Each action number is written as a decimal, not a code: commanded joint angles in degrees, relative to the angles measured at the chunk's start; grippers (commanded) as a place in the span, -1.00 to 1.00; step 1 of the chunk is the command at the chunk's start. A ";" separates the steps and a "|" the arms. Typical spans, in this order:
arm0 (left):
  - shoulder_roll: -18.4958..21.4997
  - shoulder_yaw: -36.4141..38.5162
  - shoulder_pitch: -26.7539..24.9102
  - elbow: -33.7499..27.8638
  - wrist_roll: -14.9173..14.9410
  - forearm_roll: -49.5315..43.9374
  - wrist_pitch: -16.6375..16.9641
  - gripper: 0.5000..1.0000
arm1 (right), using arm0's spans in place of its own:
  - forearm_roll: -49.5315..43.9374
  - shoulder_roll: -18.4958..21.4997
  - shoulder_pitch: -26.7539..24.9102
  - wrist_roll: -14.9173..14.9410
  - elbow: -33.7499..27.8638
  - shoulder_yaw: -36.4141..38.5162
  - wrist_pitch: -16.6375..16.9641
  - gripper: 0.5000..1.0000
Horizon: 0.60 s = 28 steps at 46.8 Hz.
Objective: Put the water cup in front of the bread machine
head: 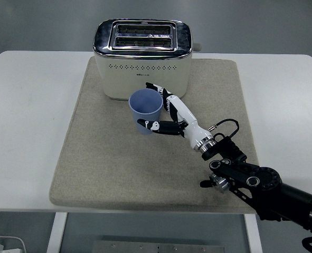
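Observation:
A light blue water cup (pixel 145 108) stands upright on the beige mat (pixel 103 158), just in front of the cream and chrome bread machine (pixel 143 57). My right hand (pixel 163 109) comes in from the lower right and is curled around the cup's right side, thumb at its lower front, other fingers behind its rim. The left arm does not show.
The mat lies on a white table (pixel 29 105), whose near edge runs along the bottom. The bread machine's lever knob (pixel 197 47) sticks out to its right. The right forearm (pixel 261 184) crosses the mat's lower right corner.

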 commanded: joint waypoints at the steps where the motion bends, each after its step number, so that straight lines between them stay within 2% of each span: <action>1: 0.00 0.00 -0.06 0.00 0.00 -0.01 0.00 1.00 | -0.01 0.01 -0.09 0.00 0.85 0.02 0.00 0.67; 17: 0.00 0.00 -0.06 0.00 0.00 -0.01 0.00 1.00 | 0.08 -5.44 -1.58 0.00 5.25 1.25 0.35 0.67; 28: 0.00 0.00 -0.06 0.00 0.00 -0.01 0.00 1.00 | 0.17 -7.73 -1.93 0.00 6.30 1.25 0.53 0.67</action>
